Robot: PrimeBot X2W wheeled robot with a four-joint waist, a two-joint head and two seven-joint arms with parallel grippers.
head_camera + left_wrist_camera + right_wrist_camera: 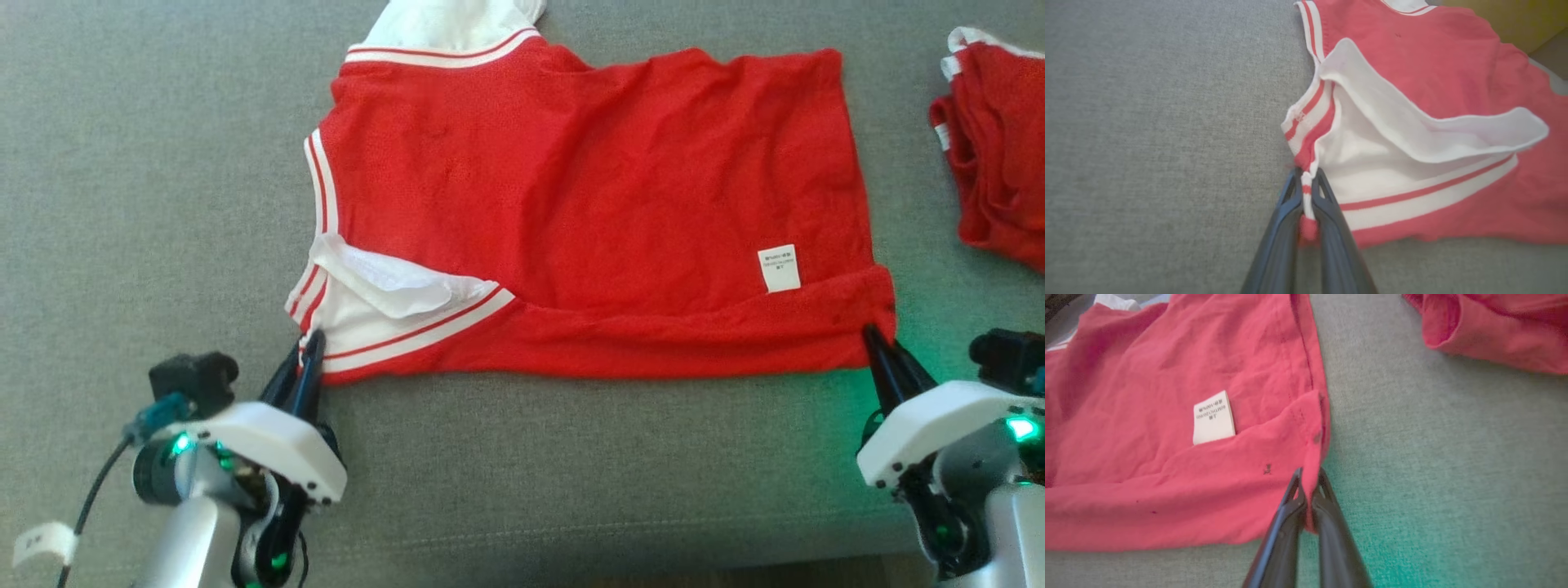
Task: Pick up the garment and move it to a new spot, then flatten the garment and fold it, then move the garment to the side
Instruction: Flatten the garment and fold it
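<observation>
A red garment [588,196] with white, red-striped trim lies spread on the grey surface, a white care label [780,268] showing near its right end. Its near edge is folded over into a band. My left gripper [310,347] is shut on the garment's near left corner, at the striped trim [1306,192]. My right gripper [873,339] is shut on the near right corner; red cloth [1310,486] is pinched between its dark fingers. In the left wrist view a white flap [1412,130] lies turned over beside the held corner.
A second red garment [996,147] lies bunched at the right edge of the grey surface [163,163], also seen in the right wrist view as a red heap [1494,330]. The surface's front edge runs along the bottom of the head view.
</observation>
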